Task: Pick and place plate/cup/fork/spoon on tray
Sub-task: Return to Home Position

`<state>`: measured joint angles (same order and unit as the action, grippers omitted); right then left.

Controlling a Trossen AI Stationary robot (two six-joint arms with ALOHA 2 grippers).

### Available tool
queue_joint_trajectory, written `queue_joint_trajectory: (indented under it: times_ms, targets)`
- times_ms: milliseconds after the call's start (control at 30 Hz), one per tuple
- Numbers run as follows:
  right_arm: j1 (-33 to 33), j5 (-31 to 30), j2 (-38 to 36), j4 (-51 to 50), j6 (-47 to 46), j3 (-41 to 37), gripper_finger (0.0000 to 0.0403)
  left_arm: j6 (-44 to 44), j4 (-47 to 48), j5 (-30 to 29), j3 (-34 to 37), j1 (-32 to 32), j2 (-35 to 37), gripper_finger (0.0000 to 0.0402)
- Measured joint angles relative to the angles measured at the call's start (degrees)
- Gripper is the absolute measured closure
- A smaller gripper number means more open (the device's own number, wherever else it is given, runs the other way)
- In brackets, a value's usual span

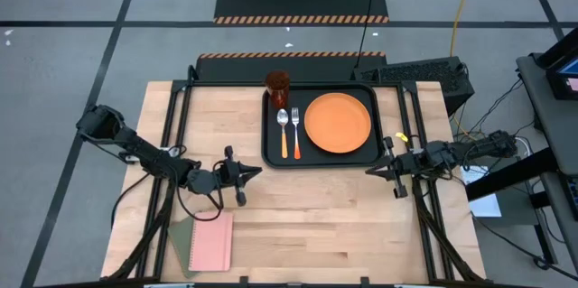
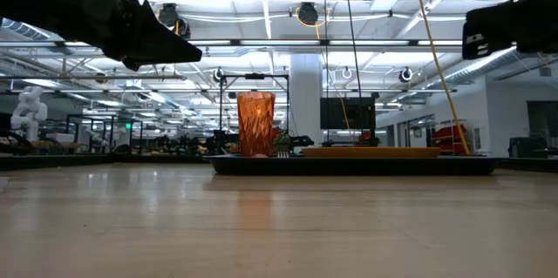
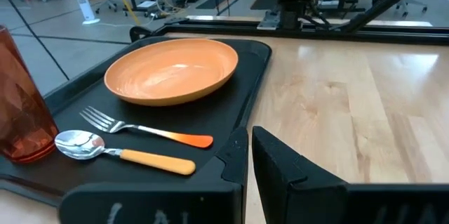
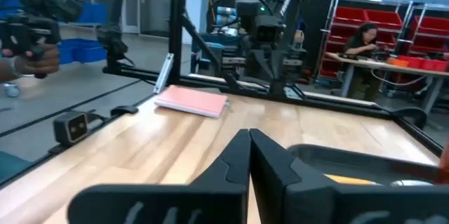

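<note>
The black tray (image 1: 271,148) lies at the table's far middle. On it stand the orange plate (image 1: 339,122), the amber cup (image 1: 277,83) at its far left corner, and the spoon (image 1: 283,130) and fork (image 1: 295,130) side by side, left of the plate. They also show in the left wrist view: plate (image 3: 172,69), fork (image 3: 140,129), spoon (image 3: 119,152), cup (image 3: 21,104). My left gripper (image 1: 257,172) is shut and empty, above the table near the tray's near left corner. My right gripper (image 1: 368,171) is shut and empty, off the tray's near right corner.
A pink notebook (image 1: 210,241) lies at the table's near left, partly over a green sheet (image 1: 179,234). Bare wood stretches between the two grippers and the near edge. In the right wrist view a person (image 4: 361,38) sits far off, and a hand (image 4: 31,55) shows beyond the table.
</note>
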<state>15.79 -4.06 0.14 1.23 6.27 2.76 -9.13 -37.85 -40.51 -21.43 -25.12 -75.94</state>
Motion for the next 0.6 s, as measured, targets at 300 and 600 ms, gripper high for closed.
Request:
queue_joint_trajectory:
  times_ms: [300, 600]
  targets:
    - [-8.69, 5.24, 0.02, -0.22, -1.05, -0.04, 0.0403, 0.52, -0.02, -0.19, 0.0, 0.86, 0.0, 0.0376]
    - [-12.27, 8.27, 0.31, 0.21, -4.56, -1.9, 0.0403, 1.37, -1.72, -0.48, 0.0, 1.48, 0.0, 0.0376]
